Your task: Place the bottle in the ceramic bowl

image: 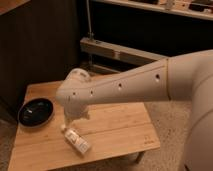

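Observation:
The bottle [78, 142] is small and clear with a pale label and a white cap. It lies on its side on the wooden table [120, 125], near the front left. The ceramic bowl [35, 111] is shallow, round and dark, and sits at the table's left edge, apart from the bottle. My gripper [70, 121] hangs below the white wrist, high above the bottle's capped end. It is largely hidden by the arm [120, 87].
The big white arm and body [195, 110] fill the right side of the view and cover the table's back middle. A dark wall and a metal shelf rail [120, 50] stand behind the table. The floor [165, 120] to the right is speckled carpet.

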Controlling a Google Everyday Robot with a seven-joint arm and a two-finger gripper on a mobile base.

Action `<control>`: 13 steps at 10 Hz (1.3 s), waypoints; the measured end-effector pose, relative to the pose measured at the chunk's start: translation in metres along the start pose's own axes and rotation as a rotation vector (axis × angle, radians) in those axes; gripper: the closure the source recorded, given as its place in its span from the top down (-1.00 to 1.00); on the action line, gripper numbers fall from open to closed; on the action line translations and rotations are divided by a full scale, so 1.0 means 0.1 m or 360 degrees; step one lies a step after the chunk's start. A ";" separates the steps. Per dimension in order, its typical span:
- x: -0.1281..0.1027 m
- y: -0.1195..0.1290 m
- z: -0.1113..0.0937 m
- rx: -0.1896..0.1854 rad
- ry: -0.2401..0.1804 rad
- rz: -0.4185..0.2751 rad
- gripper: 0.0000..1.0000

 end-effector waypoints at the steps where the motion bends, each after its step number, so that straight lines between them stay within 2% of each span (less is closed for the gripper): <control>1: 0.09 0.08 0.07 -0.0025 0.0006 -0.0067 0.30; 3: 0.13 0.17 0.35 -0.0049 0.0067 -0.0142 0.30; 6: -0.04 0.33 0.83 -0.0042 0.0167 -0.0247 0.30; 7: -0.06 0.35 0.91 -0.0026 0.0190 -0.0265 0.30; 8: -0.10 0.35 1.02 0.0022 0.0201 -0.0285 0.30; 10: -0.11 0.42 1.18 0.0078 0.0229 -0.0295 0.30; 11: -0.10 0.37 1.25 0.0096 0.0242 -0.0286 0.30; 13: -0.08 0.31 1.30 0.0090 0.0253 -0.0262 0.30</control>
